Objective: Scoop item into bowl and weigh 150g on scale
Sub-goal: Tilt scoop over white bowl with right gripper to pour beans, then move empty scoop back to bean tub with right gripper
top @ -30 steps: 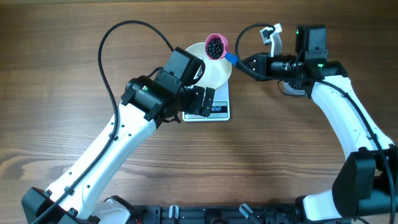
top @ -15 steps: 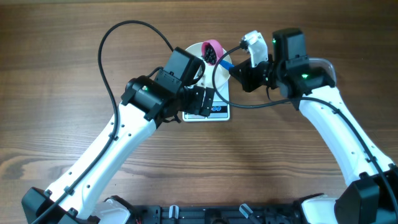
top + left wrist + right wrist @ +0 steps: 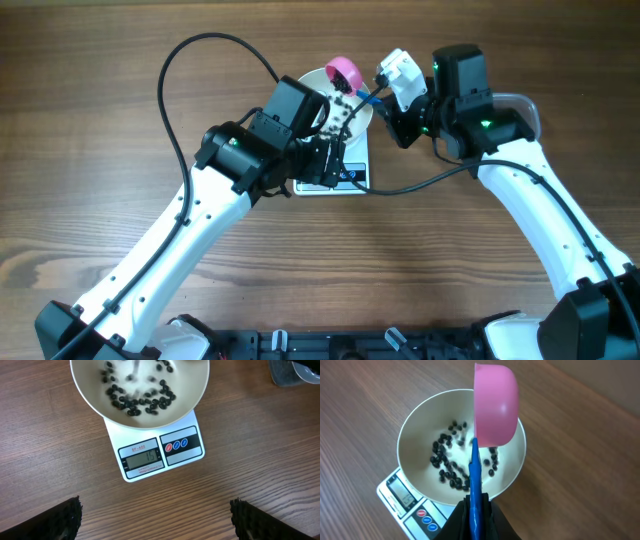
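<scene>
1. Left jaws: spread wide and holding nothing. The black fingertips (image 3: 57, 520) show at the two lower corners of the left wrist view, over the brown wood-grain worktop (image 3: 270, 460), just near of the scale.
2. Small white rectangular digital scale (image 3: 165, 452): at mid-worktop, with a grey display and three round buttons on its near edge. The digits are too faint to read with confidence.
3. Round glossy white bowl (image 3: 187, 402): sits on the scale and overhangs its platform.
4. Small round black bean-like pellets (image 3: 135, 402): a thin scatter across the bowl's floor, some blurred.
5. Small pink plastic scoop cup (image 3: 494, 405): has a blue handle (image 3: 475, 480) and is tipped over above the bowl's far-right rim, with only its outer shell showing.
6. Right jaws: clamped tight on the blue handle, reaching in from the right.
</scene>
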